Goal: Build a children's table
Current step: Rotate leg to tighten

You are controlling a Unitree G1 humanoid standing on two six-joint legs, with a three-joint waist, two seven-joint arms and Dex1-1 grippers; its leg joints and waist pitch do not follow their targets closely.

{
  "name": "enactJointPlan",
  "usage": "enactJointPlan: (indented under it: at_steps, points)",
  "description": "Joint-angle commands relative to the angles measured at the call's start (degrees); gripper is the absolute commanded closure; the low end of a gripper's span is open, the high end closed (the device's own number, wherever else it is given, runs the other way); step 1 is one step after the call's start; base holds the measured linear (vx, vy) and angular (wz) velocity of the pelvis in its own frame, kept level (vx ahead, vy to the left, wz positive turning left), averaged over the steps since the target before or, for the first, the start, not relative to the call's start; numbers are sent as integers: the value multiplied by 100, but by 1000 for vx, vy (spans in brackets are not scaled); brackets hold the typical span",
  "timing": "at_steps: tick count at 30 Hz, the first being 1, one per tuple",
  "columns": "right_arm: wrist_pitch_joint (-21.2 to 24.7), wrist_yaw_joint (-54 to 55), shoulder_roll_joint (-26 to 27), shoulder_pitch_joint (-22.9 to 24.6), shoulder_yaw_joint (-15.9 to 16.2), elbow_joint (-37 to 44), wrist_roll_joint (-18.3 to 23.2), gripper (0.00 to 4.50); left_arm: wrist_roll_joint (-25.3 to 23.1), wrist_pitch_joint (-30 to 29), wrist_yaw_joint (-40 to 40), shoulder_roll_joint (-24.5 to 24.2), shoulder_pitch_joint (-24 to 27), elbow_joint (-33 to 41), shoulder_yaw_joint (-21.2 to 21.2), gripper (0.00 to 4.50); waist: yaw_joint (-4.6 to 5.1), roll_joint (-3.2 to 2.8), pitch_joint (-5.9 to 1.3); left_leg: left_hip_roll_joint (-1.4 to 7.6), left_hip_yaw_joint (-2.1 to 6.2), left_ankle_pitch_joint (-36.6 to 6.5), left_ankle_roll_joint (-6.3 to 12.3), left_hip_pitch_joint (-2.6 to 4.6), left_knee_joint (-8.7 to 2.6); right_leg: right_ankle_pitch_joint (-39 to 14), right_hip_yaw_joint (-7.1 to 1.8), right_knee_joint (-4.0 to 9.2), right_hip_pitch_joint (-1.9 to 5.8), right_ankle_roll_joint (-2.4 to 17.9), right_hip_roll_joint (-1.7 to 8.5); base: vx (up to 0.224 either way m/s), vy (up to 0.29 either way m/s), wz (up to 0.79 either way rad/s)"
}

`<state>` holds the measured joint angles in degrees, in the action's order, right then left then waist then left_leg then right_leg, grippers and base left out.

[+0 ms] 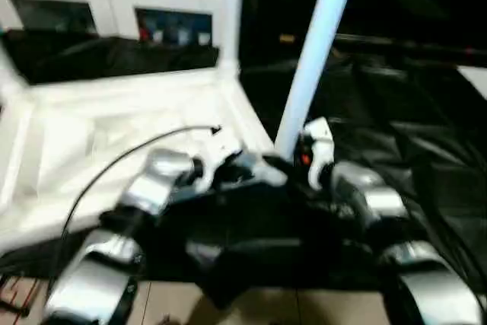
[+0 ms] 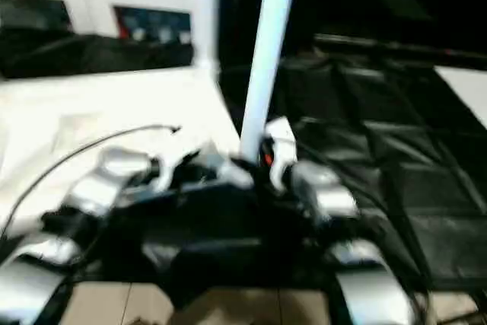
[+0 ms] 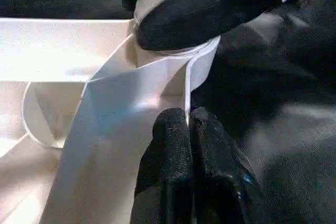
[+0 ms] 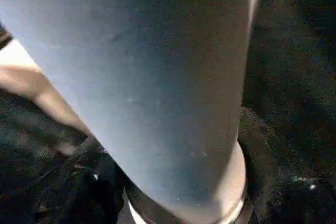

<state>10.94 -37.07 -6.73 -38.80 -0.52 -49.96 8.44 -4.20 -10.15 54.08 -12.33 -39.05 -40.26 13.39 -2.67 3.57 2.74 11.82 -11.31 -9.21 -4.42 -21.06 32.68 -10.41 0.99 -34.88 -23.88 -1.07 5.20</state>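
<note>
You're pinching tabletop rim [image 3: 185,85] with left fingers [image 3: 173,145]; right fingers [image 3: 210,9] wrapping upright leg [image 1: 316,51] at corner socket.

table top [image 1: 114,123]: white plastic, smooth, slight sheen
leg [image 1: 316,51]: white plastic tube, smooth
worktable cover [image 1: 396,119]: black cloth, creased, faint shine
forearms [image 1: 365,192]: silver metal, glossy
left gripper fingers [image 3: 178,166]: black, matt, rubbery
</note>
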Motion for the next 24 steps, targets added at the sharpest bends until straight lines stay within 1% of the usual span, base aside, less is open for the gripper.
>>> enactJointPlan:
  at_steps: [1, 2, 3, 4, 5, 6, 7, 8, 9, 10, 11, 13, 14, 15, 16, 17, 18, 19, 21, 22, 23, 24]
  points:
    - [234, 732, 337, -21, 192, -593, -325, 185, 81, 24, -290, 454, -285, 10, 94, 450, 10, -22, -317, 76, 90, -2219, -192, 86, -393, -2631, -86, 565, 141, 808, 203, 0, 0, 0]
    - [164, 980, 452, -111, 93, -726, -284, 185, 55, 24, -445, 554, -343, -66, 77, 450, 19, -42, -320, 73, 84, -2237, -182, 98, -388, -2546, -88, 569, 124, 844, 195, 0, 0, 0]
    - [95, 1114, 535, -174, 49, -807, -267, 185, 42, 23, -553, 630, -387, -122, 60, 450, 20, -41, -326, 74, 86, -2215, -168, 92, -389, -2423, -86, 558, 140, 869, 190, 0, 0, 0]
    - [-97, 1135, 646, -245, 61, -884, -287, 185, 35, 66, -613, 726, -430, -174, 63, 450, 23, -39, -326, 75, 78, -2196, -152, 81, -388, -2348, -90, 554, 141, 888, 189, 0, 0, 0]
    - [-183, 1007, 695, -288, 55, -909, -260, 150, 50, 100, -584, 758, -442, -188, 68, 450, 27, -41, -340, 75, 75, -2141, -113, 67, -386, -2128, -86, 534, 162, 949, 183, 0, 0, 0]
    - [-204, 929, 718, -319, 30, -933, -217, 130, 55, 116, -570, 771, -447, -199, 62, 450, 20, -46, -342, 79, 73, -2106, -91, 65, -386, -2019, -88, 524, 170, 978, 181, 0, 0, 0]
    - [-211, 896, 729, -336, 15, -948, -193, 116, 56, 123, -566, 778, -450, -207, 57, 450, 18, -44, -341, 82, 62, -2022, -45, 53, -384, -1796, -93, 507, 179, 1044, 175, 0, 0, 0]
    - [-180, 693, 716, -342, -38, -886, -89, 113, 70, 148, -485, 752, -423, -172, 64, 450, 16, -43, -344, 81, 59, -1979, -29, 50, -382, -1714, -91, 497, 189, 1071, 170, 0, 0, 0]
    - [-165, 605, 706, -342, -61, -854, -43, 107, 77, 160, -447, 738, -409, -155, 68, 450, 8, -44, -358, 82, 52, -1868, 16, 47, -373, -1491, -96, 471, 207, 1131, 172, 0, 0, 0]
    - [-141, 434, 668, -343, -75, -794, 16, 94, 92, 192, -352, 698, -378, -117, 80, 450, 6, -47, -355, 79, 48, -1844, 50, 43, -375, -1441, -93, 471, 217, 1152, 171, 0, 0, 0]
    - [-213, 31, 536, -289, 75, -651, -46, 81, 150, 260, -117, 602, -301, -24, 112, 450, 0, -40, -358, 83, 45, -1797, 103, 40, -367, -1346, -89, 462, 232, 1205, 171, 0, 0, 0]
    - [-256, -261, 416, -226, 201, -542, -113, 72, 194, 302, 45, 529, -244, 44, 133, 450, -8, -45, -360, 88, 43, -1739, 140, 34, -362, -1258, -89, 452, 237, 1237, 175, 0, 0, 0]
    - [-263, -553, 287, -159, 313, -453, -159, 60, 229, 352, 185, 463, -188, 107, 140, 450, -14, -45, -363, 92, 47, -1666, 171, 21, -362, -1141, -87, 437, 261, 1264, 181, 0, 0, 0]
    - [-264, -580, 275, -153, 323, -446, -163, 60, 233, 356, 197, 457, -183, 112, 140, 450, -15, -43, -365, 92, 42, -1609, 189, 17, -357, -1061, -89, 430, 262, 1280, 179, 0, 0, 0]
    - [-265, -803, 185, -101, 401, -377, -184, 60, 255, 390, 286, 417, -150, 145, 137, 450, -18, -44, -374, 94, 33, -1524, 216, 26, -345, -885, -93, 408, 261, 1341, 176, 0, 0, 0]
    - [-309, -1463, -115, 100, 569, -101, -187, 60, 354, 439, 657, 265, -53, 292, 134, 450, -53, -34, -389, 97, 28, -1371, 303, 37, -323, -576, -83, 381, 296, 1442, 169, 0, 0, 0]
    - [-315, -1562, -166, 137, 589, -49, -181, 60, 375, 437, 726, 237, -34, 326, 136, 450, -53, -34, -389, 97, 28, -1371, 303, 37, -323, -576, -83, 381, 296, 1442, 169, 0, 0, 0]
    - [-334, -1834, -303, 232, 610, 88, -167, 60, 417, 407, 907, 159, 14, 422, 140, 450, -75, -32, -389, 102, 12, -1139, 461, 25, -303, -142, -88, 335, 308, 1553, 165, 0, 0, 0]
    - [-319, -2061, -415, 301, 630, 204, -127, 60, 429, 395, 1016, 94, 36, 467, 149, 450, -98, -41, -380, 109, 0, -1127, 493, 40, -303, -159, -80, 330, 297, 1624, 162, 0, 0, 0]
    - [-268, -2422, -569, 409, 667, 396, -50, 60, 427, 405, 1167, -1, 65, 509, 168, 450, -113, -47, -370, 114, -3, -1169, 480, 43, -309, -238, -78, 346, 295, 1620, 162, 0, 0, 0]
    - [-211, -2613, -646, 462, 690, 495, -10, 60, 410, 412, 1231, -51, 75, 516, 179, 450, -142, -53, -359, 132, -12, -1273, 451, 58, -313, -407, -75, 354, 289, 1609, 159, 0, 0, 0]
    - [-163, -2738, -699, 506, 710, 579, 17, 60, 395, 411, 1275, -83, 90, 536, 183, 450, -155, -69, -350, 146, -3, -1405, 391, 63, -333, -602, -70, 366, 288, 1584, 157, 0, 0, 0]
